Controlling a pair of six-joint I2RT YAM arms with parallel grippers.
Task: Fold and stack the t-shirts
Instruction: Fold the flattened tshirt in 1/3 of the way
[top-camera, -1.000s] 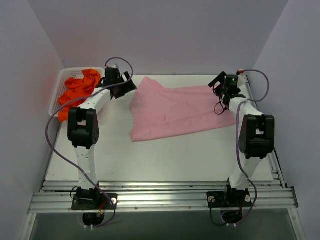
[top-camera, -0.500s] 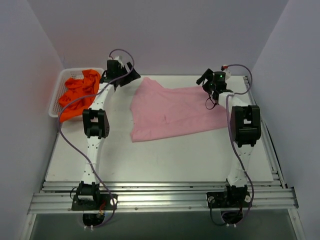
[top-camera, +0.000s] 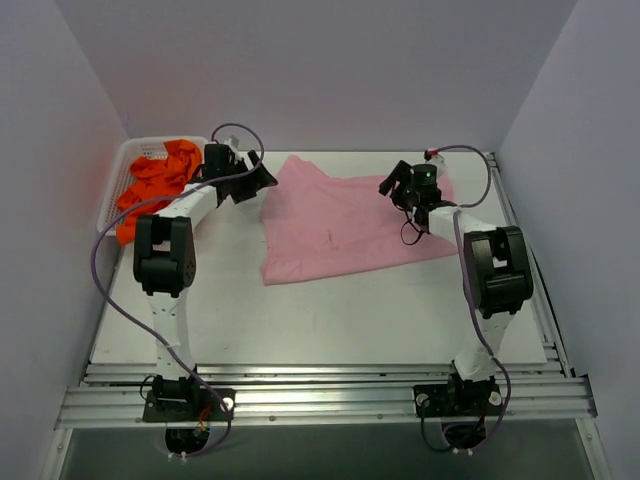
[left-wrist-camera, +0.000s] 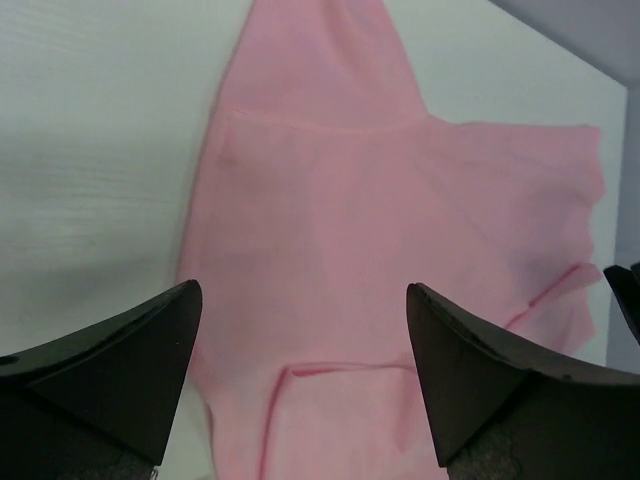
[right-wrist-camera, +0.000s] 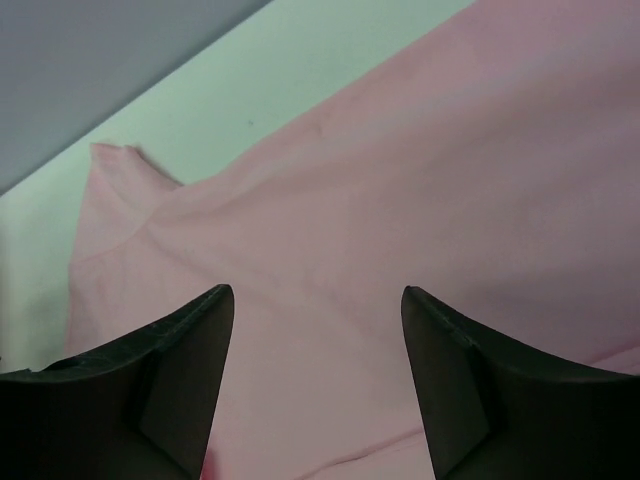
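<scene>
Left fingers (left-wrist-camera: 110, 370) spread wide, empty, right fingers (right-wrist-camera: 150, 380) apart, empty, both above one pink shirt (top-camera: 340, 225) lying rumpled on desk (top-camera: 330, 310), orange shirts (top-camera: 160, 180) heaped in one basket (top-camera: 110, 205), count unclear

Plain light pink across the spread t-shirt (top-camera: 345, 225), bright orange on the bunched t-shirts (top-camera: 160, 178). White for the mesh basket (top-camera: 140, 148) and the table (top-camera: 320, 320). White with black joints on the arms (top-camera: 170, 320), purple cables (top-camera: 96, 265).
</scene>
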